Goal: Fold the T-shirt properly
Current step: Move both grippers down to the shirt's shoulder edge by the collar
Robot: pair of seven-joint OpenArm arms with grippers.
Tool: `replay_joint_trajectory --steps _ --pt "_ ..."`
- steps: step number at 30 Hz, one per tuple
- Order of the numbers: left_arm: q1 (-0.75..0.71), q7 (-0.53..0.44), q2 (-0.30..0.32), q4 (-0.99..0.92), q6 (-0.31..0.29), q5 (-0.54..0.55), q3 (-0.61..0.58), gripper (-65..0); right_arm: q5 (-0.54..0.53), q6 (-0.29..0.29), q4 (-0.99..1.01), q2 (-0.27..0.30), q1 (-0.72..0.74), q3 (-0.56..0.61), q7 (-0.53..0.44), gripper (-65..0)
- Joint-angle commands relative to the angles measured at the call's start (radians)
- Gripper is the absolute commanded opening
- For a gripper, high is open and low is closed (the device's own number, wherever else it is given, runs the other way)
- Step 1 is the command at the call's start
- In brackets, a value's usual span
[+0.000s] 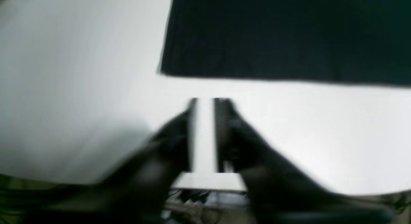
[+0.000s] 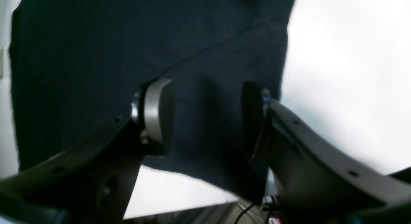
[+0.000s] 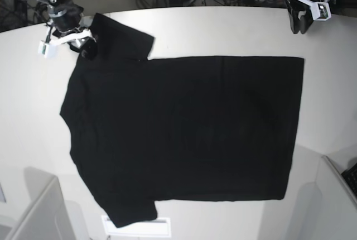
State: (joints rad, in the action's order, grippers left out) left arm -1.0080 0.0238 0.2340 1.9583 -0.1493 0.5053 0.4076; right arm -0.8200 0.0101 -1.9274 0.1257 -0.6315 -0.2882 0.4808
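No brand, label or writing can be read anywhere: the shirt (image 3: pixel 184 134) shows a plain black face, and the small white tags on the grippers are too blurred to make out. The table (image 3: pixel 223 33) is a smooth white top with a rounded far edge; behind it, along the top of the base view, sits a clutter of dark cables and gear with something blue in the middle. The shirt lies spread flat across the middle of the table, collar end toward the left of the frame, hem toward the right, one sleeve pointing to the upper left and the other to the lower left. The right gripper (image 2: pixel 205 118) hangs over that upper-left sleeve with its fingers wide apart and nothing between them. The left gripper (image 1: pixel 205 103) sits at the upper right over bare table, just off the hem corner, fingers a narrow gap apart, gripping nothing
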Motion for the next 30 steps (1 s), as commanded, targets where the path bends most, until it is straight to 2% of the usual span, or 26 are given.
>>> replay_joint_trajectory --steps 1,3,5,8,13,19,23,24,26,30 --pt "-0.016 -0.02 0.005 0.008 -0.029 0.026 0.027 -40.0 -0.009 -0.006 0.004 0.012 0.003 -0.004 -0.015 -34.4" --pt "-0.013 -0.02 0.005 -0.003 -0.085 0.054 0.057 -28.6 -0.009 -0.006 0.052 0.012 0.02 -0.006 -0.015 -34.4" --pt "0.004 -0.018 0.005 -0.02 -0.121 0.066 0.067 -22.1 -0.009 -0.006 0.101 0.013 0.029 -0.006 -0.015 -34.4" --pt "0.018 -0.012 0.005 -0.055 -0.125 0.071 0.067 -21.7 0.011 -0.006 0.15 0.013 0.035 -0.006 -0.015 -34.4" --pt "0.065 0.097 0.0 -0.067 -0.128 0.071 0.069 -21.7 0.104 -0.008 0.164 0.001 0.025 0.005 -0.015 -34.4" --pt "0.143 0.193 -0.008 -0.067 -0.128 0.072 0.116 -21.7 0.109 -0.009 0.165 -0.01 -0.006 0.105 -0.015 -34.5" --pt "0.229 0.305 -0.049 -0.067 -0.129 0.072 0.195 -21.7 0.109 -0.009 0.167 -0.01 -0.004 0.114 -0.015 -34.8" --pt "0.255 0.342 -0.057 -0.072 -0.131 0.072 0.212 -21.7 0.109 -0.009 0.167 -0.01 -0.004 0.114 -0.015 -36.2" --pt "0.305 0.405 -0.069 -0.093 -0.169 0.072 0.239 -21.7 0.109 -0.009 0.168 -0.008 -0.004 0.114 -0.015 -43.4" --pt "0.4 0.526 -0.111 -0.165 -0.299 0.072 0.316 -21.7 0.109 -0.009 0.168 -0.008 0.0 0.113 -0.015 -65.0"
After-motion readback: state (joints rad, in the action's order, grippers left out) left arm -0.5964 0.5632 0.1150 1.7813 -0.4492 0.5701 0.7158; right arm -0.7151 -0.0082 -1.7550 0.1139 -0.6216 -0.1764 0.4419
